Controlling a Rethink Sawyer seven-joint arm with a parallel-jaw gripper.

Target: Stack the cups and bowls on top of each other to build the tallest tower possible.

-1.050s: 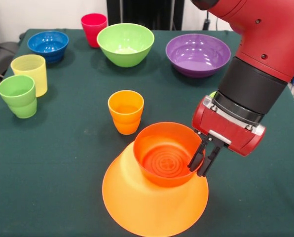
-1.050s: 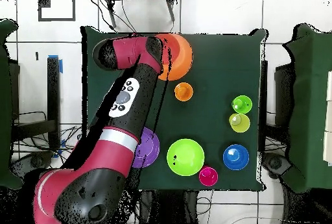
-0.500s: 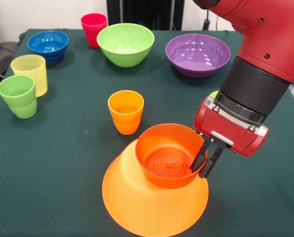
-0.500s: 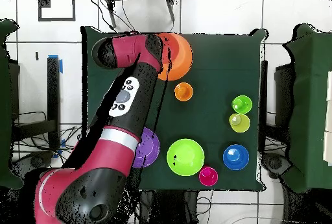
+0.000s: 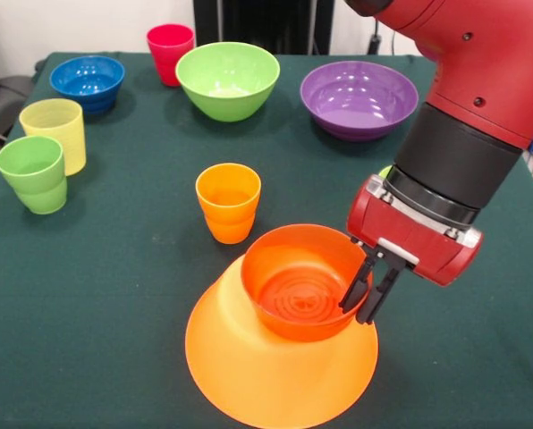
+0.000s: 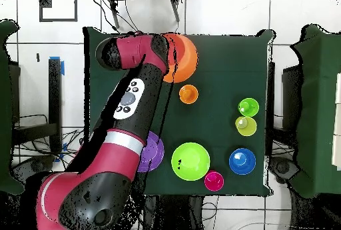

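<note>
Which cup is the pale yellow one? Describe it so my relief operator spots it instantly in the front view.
Start at the blue bowl in the far left corner of the green table. Just nearer the camera stand two cups touching: the pale yellow cup is the taller one behind, the lime green cup in front.

Dark green cloth-covered table (image 5: 97,295) (image 6: 226,87) on white tiled floor (image 6: 226,14). Blue tape strip (image 6: 63,65) on floor beside table.
</note>
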